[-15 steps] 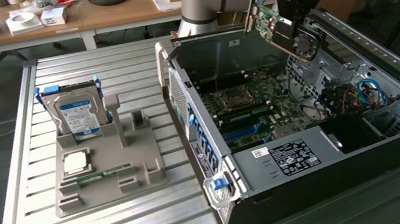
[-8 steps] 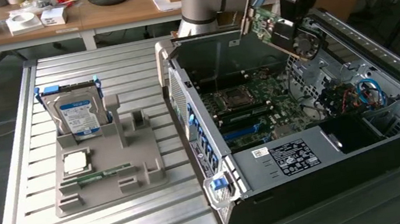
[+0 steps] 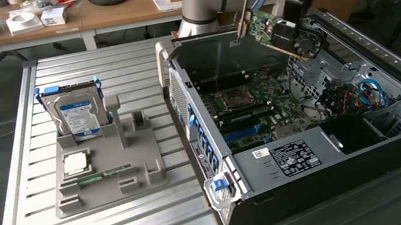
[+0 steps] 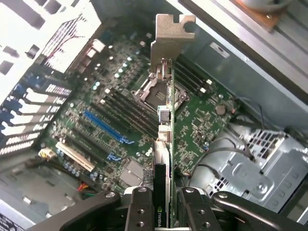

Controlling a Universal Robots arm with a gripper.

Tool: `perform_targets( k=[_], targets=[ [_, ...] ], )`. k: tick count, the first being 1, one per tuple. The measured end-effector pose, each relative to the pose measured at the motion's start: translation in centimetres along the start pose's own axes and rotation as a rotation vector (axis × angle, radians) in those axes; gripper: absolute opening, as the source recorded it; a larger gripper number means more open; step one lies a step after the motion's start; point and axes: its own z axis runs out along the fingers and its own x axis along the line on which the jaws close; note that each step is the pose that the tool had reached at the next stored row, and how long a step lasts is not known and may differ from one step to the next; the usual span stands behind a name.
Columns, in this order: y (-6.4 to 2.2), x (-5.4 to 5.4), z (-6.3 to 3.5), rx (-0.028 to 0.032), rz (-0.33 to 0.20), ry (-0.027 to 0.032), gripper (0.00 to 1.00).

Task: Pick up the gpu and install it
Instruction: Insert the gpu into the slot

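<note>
The gpu (image 3: 278, 33), a green circuit card with a black fan and a metal end bracket, hangs tilted above the far side of the open computer case (image 3: 213, 146), over the motherboard (image 3: 255, 107). My gripper (image 3: 295, 16) is shut on it from above. In the wrist view the gpu (image 4: 163, 139) shows edge-on, its silver bracket (image 4: 171, 38) pointing away from me. My gripper (image 4: 166, 211) clamps its near end between both fingers (image 4: 140, 208). Beneath it lie the motherboard (image 4: 202, 120) and a long blue slot (image 4: 103, 126); the card touches neither.
A grey holder (image 3: 147, 179) at the exterior view's left carries a silver hard drive with a blue label (image 3: 79, 115), a square chip (image 3: 75, 162) and a green memory stick (image 3: 103, 175). Cables (image 3: 367, 95) and a drive cage (image 4: 250, 173) crowd the case's right side. A cluttered desk (image 3: 123, 11) stands behind.
</note>
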Motion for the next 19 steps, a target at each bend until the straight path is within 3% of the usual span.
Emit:
perform_targets(
  k=[19],
  targets=[
    [-0.01, 0.01, 0.24, -0.0080, -0.346, 0.0158, 0.26]
  ],
)
